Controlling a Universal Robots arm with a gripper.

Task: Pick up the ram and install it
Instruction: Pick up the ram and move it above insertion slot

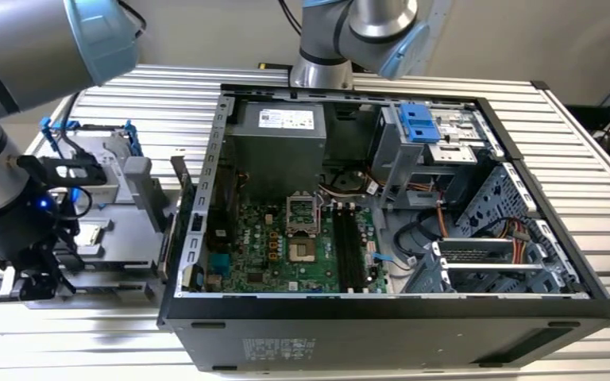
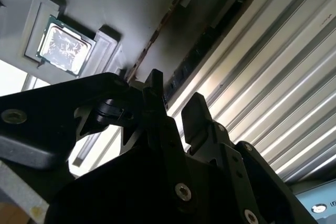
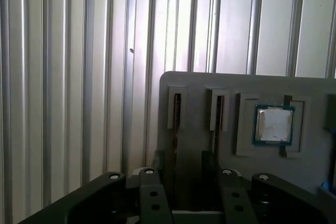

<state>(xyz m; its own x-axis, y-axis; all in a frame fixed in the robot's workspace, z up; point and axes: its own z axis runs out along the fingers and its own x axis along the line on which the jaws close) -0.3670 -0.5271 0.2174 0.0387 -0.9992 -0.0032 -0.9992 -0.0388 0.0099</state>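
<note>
Spanning the scene, the slatted metal table carries an open computer case at its middle. Beside the case, toward the table edge at the exterior view's left, sits a grey holder. My pincer hangs over that holder, its fingers spread wide apart and gripping nothing. A processor chip lies flat in a recess of the holder. The ram stands on edge in the slot nearest the holder's edge and runs toward the gap between my fingers. I cannot tell whether they touch it.
</note>
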